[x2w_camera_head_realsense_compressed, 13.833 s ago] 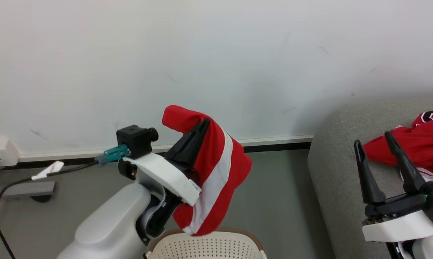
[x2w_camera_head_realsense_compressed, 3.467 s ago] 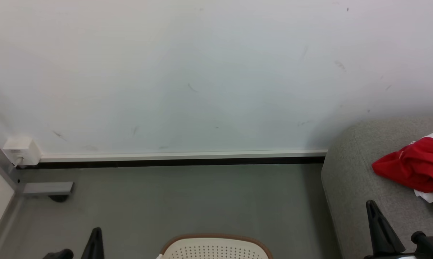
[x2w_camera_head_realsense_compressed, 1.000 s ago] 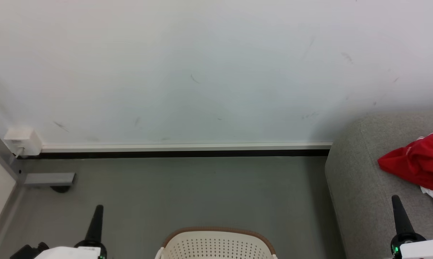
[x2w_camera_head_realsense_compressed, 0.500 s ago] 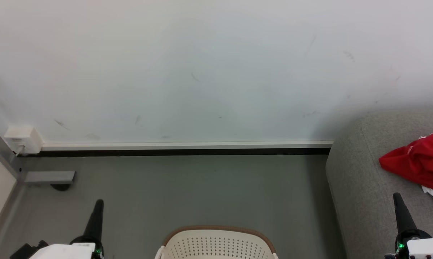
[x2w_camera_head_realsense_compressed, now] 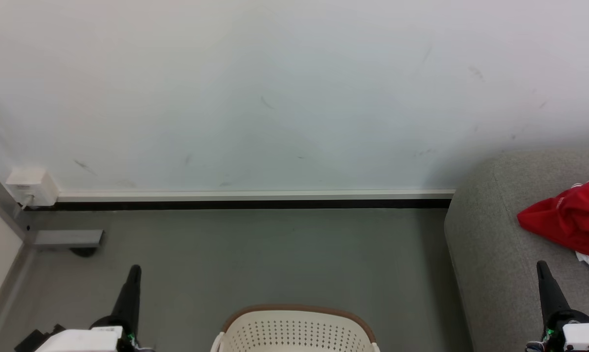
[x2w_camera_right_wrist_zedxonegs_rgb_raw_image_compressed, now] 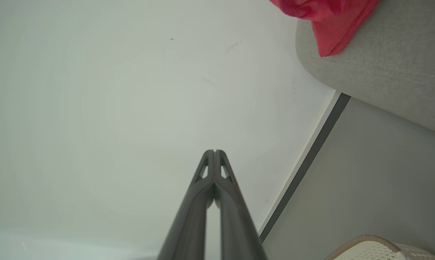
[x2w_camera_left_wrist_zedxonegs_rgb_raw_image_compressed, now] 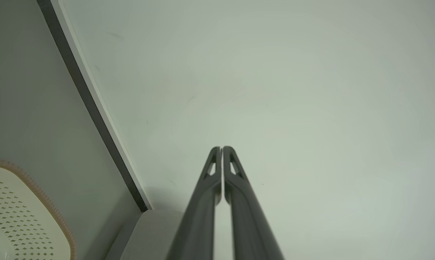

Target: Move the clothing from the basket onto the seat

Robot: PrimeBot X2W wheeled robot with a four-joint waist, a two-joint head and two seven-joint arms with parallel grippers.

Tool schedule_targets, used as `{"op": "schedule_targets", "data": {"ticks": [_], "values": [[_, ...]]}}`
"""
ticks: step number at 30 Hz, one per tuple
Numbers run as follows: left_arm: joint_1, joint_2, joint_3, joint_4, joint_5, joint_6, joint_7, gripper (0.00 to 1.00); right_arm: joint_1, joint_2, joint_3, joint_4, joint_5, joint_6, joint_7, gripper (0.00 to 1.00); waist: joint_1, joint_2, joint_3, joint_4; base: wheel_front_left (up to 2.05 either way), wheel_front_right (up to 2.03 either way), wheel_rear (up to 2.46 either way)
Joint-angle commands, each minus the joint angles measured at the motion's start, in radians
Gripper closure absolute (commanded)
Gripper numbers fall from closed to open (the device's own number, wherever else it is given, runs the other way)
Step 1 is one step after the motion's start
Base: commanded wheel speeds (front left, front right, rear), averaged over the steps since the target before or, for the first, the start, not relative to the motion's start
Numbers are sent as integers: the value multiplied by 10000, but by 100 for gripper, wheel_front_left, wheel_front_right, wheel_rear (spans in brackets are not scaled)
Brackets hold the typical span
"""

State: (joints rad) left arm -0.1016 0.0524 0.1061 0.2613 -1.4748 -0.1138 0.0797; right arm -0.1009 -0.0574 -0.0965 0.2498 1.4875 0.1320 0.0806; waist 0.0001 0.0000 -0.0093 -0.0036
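Observation:
Red clothing (x2w_camera_head_realsense_compressed: 571, 222) lies bunched on the grey seat (x2w_camera_head_realsense_compressed: 490, 264) at the right, a white panel showing at its lower edge. The same clothing (x2w_camera_right_wrist_zedxonegs_rgb_raw_image_compressed: 324, 21) lies on the seat (x2w_camera_right_wrist_zedxonegs_rgb_raw_image_compressed: 383, 76) in the right wrist view. The cream basket (x2w_camera_head_realsense_compressed: 297, 332) with its brown rim stands at the bottom centre; only part of its inside is in view. My left gripper (x2w_camera_head_realsense_compressed: 134, 271) rests at the lower left, shut and empty, fingers together (x2w_camera_left_wrist_zedxonegs_rgb_raw_image_compressed: 222, 148). My right gripper (x2w_camera_head_realsense_compressed: 542, 266) rests at the lower right over the seat, shut and empty (x2w_camera_right_wrist_zedxonegs_rgb_raw_image_compressed: 214, 151).
A white wall with a dark baseboard (x2w_camera_head_realsense_compressed: 250, 205) runs across the back. Grey floor (x2w_camera_head_realsense_compressed: 255, 259) lies between wall and basket. A white socket box (x2w_camera_head_realsense_compressed: 30, 188) and a grey metal foot (x2w_camera_head_realsense_compressed: 67, 238) sit at the far left. The basket rim (x2w_camera_left_wrist_zedxonegs_rgb_raw_image_compressed: 33, 202) shows beside my left gripper.
The camera has tilted slightly, so the scene has shifted up a little. Both grippers stay shut and low, with hardly any movement. The clothing on the seat has not moved.

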Motion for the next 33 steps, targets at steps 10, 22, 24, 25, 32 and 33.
{"op": "schedule_targets", "data": {"ticks": [10,22,24,25,32,33], "values": [[-168,4,83,-96,-890,-136,249,100,-199,54,-146,12,770,-22,227,100,-1,0,49,19,0,0,0],[-188,-19,119,-128,-1417,-193,402,100,-203,81,-228,29,1254,-24,383,100,-1,0,93,36,0,0,0],[-188,-19,119,-128,-1417,-193,403,100,-201,81,-227,29,1253,-24,383,100,-1,0,93,36,0,0,0],[-187,-19,119,-128,-1417,-193,403,100,-200,81,-227,29,1245,-24,383,100,-1,0,93,36,0,0,0],[-187,-19,119,-128,-1417,-193,403,100,-197,81,-227,29,1245,-24,383,100,-1,0,93,36,0,0,0],[-187,-19,119,-128,-1417,-193,403,100,-197,81,-227,29,1245,-24,383,100,-1,0,93,36,0,0,0]]}}
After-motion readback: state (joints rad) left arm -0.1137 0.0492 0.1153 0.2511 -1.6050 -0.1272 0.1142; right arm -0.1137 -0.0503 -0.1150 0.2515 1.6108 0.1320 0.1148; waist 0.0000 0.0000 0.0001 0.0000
